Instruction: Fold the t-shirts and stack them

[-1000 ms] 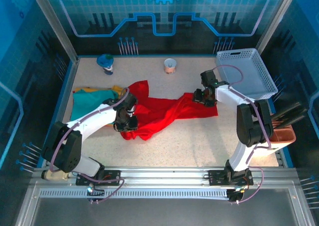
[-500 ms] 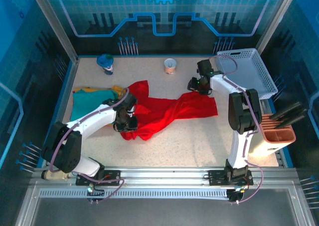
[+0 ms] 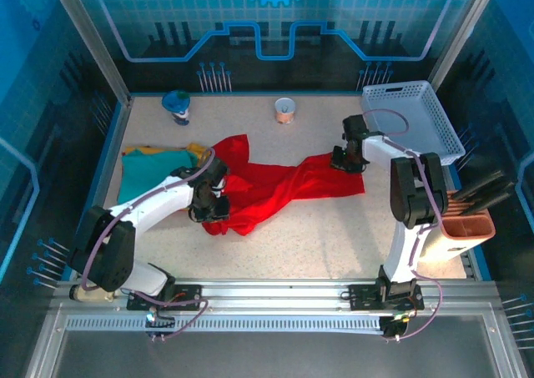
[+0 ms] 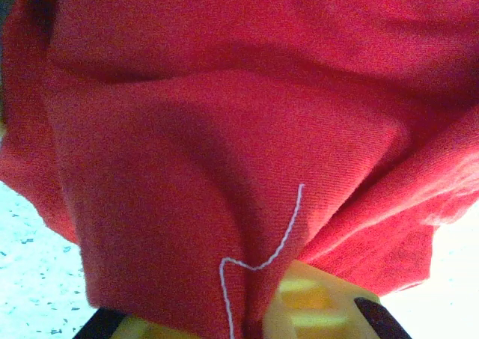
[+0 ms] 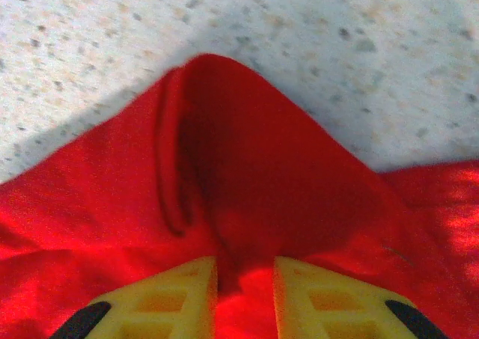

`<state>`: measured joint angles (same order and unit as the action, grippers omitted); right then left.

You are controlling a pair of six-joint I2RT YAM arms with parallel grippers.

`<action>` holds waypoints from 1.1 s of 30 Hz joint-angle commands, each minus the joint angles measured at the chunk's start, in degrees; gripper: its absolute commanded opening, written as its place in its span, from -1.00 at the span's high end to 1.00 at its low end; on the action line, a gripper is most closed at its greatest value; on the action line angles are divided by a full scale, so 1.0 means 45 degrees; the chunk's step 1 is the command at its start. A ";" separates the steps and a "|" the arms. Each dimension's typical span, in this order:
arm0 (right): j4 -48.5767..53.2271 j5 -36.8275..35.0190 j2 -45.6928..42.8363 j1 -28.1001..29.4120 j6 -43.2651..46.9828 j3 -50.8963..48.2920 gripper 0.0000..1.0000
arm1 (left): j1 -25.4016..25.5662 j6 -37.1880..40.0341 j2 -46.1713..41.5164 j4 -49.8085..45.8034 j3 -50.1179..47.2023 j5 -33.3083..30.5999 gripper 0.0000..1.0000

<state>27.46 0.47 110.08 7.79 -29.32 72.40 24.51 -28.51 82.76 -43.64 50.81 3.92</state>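
Nearest to me, the left gripper (image 3: 213, 209) sits on the near left end of the red t-shirt (image 3: 284, 186). The shirt lies crumpled in a long band across the middle of the table (image 3: 334, 236). On the left wrist camera the red cloth drapes over my yellow fingers (image 4: 314, 309). They stand close together with a fold bunched between them, so I read that gripper as clamped on the shirt. A loose white thread (image 4: 262, 264) trails down the cloth just above them.

To the right of the red t-shirt, off the table's edge, a terracotta-coloured holder (image 3: 471, 224) carries some dark things that I can't make out.

Just left of the red t-shirt lies the teal t-shirt (image 3: 154, 171), folded flat, with the yellow-orange t-shirt (image 3: 142, 152) peeking out from under its far edge.

At the shirt's far right corner the right gripper (image 3: 345, 159) is down on the cloth. Its wrist camera shows the fingers (image 5: 172, 294) narrowly apart, closing over the red fabric.

Beyond that corner, to the right, stands the white basket (image 3: 413, 119). Further back from the shirt are a small cup (image 3: 285, 109) and, to its left, a blue object (image 3: 176, 105).
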 commanded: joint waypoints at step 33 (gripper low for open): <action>-0.0100 0.0309 -0.0430 0.0481 -0.0145 0.0317 0.47 | -0.0097 -0.0079 -0.0032 -0.0068 0.0057 0.0327 0.75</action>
<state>25.91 2.00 109.80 9.02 -29.93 72.42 24.47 -28.51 82.76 -43.62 50.83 4.34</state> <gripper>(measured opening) 0.269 0.129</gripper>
